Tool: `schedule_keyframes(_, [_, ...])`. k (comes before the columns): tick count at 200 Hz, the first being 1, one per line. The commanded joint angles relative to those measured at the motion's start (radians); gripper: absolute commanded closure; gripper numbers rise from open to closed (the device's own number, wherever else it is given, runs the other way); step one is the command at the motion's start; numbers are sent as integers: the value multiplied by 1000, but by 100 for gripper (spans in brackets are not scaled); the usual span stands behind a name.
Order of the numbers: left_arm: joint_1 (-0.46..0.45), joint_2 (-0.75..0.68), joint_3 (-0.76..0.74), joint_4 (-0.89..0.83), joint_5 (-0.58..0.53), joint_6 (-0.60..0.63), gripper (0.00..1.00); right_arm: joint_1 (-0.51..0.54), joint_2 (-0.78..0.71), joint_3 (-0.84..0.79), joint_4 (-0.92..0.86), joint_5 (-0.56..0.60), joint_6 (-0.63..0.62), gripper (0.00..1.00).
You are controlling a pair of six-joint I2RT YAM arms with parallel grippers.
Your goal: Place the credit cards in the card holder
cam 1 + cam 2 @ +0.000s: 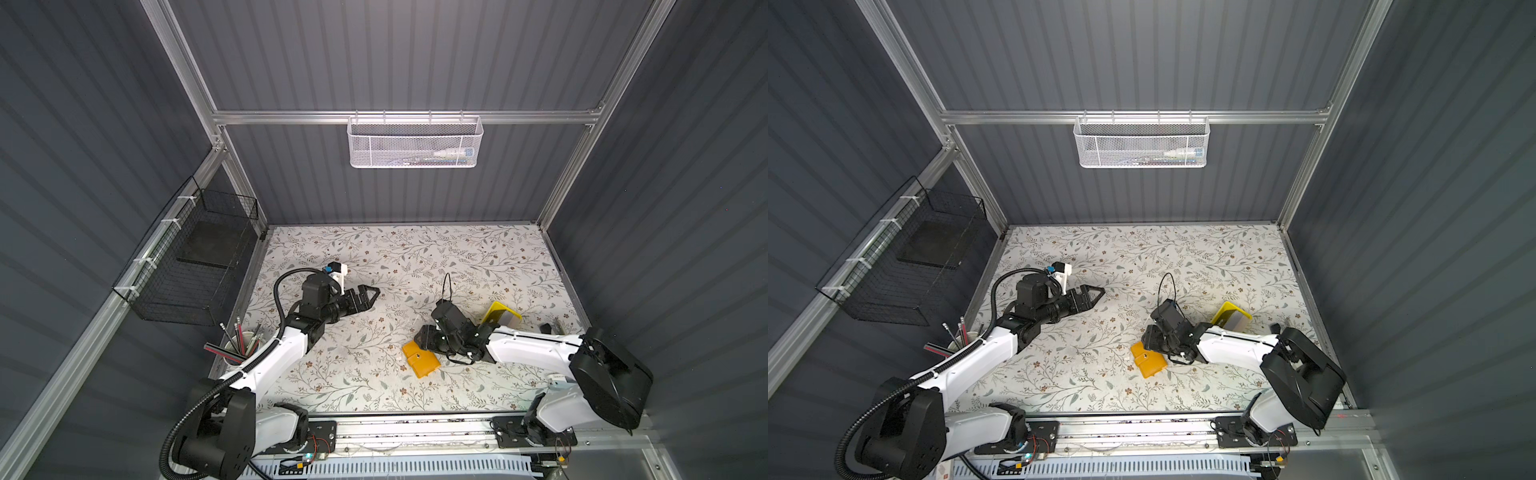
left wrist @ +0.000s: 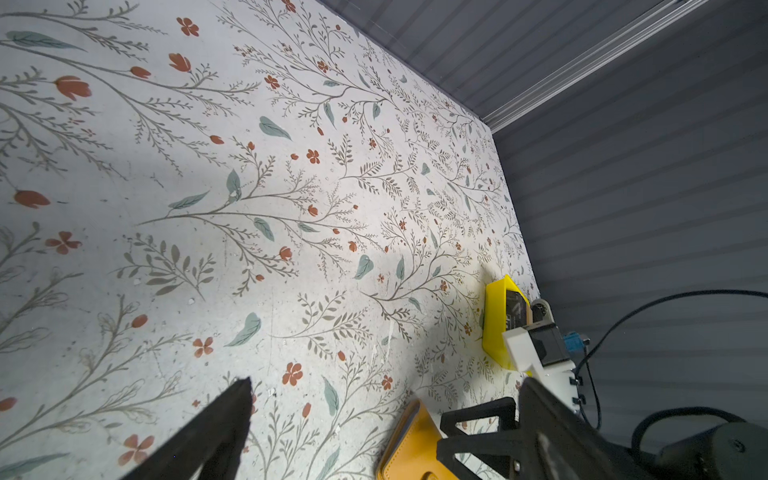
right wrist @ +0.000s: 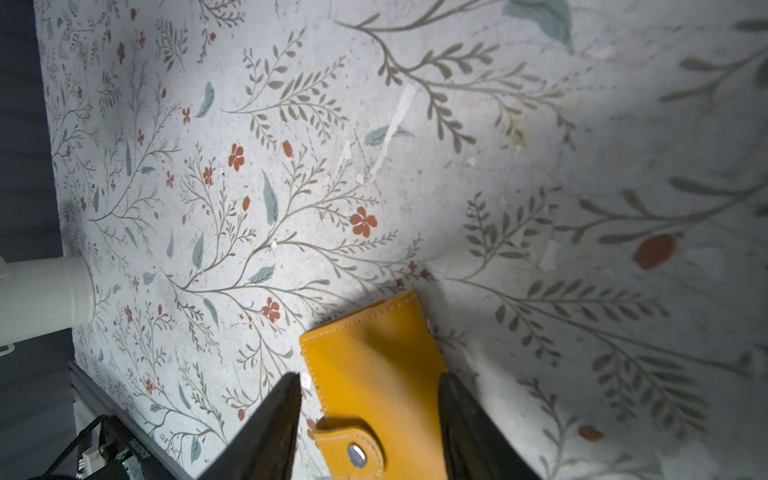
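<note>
Straddling the closed card holder (image 3: 374,353) lying on the counter (image 1: 415,257), the right fingers (image 3: 274,419) flank its two long edges; I cannot tell whether they pinch it. The left fingers (image 2: 220,424) hang spread wide and empty, well apart to the left. The credit cards (image 2: 515,308) stand in a yellow tray (image 2: 494,332) behind the right arm.

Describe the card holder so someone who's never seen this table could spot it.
On the flowered table, look right of centre toward the front, at the right claw. The card holder lies flat there: mustard-coloured, stitched, with a snap strap, unlike the bright yellow plastic tray behind.
</note>
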Motion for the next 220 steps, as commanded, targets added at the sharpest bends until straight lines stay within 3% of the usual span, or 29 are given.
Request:
schedule_keyframes(1, [-2,-1,-1,32,39,6,0,6,-50,-9,-32,16,-34,43])
schedule_keyframes(84, [-3,33,-9,73,65,-9,0,75,-329,-149,-218,85,2,41])
schedule_keyframes(125, [-4,35,-12,78,70,-12,0,118,-457,-223,-274,45,43,41])
schedule_keyframes(188, [-4,39,-15,90,75,-21,0,198,-452,-252,-210,-127,-1,52])
schedule_keyframes(220, [-4,39,-18,92,75,-27,0,205,-365,-216,-202,-89,28,56])
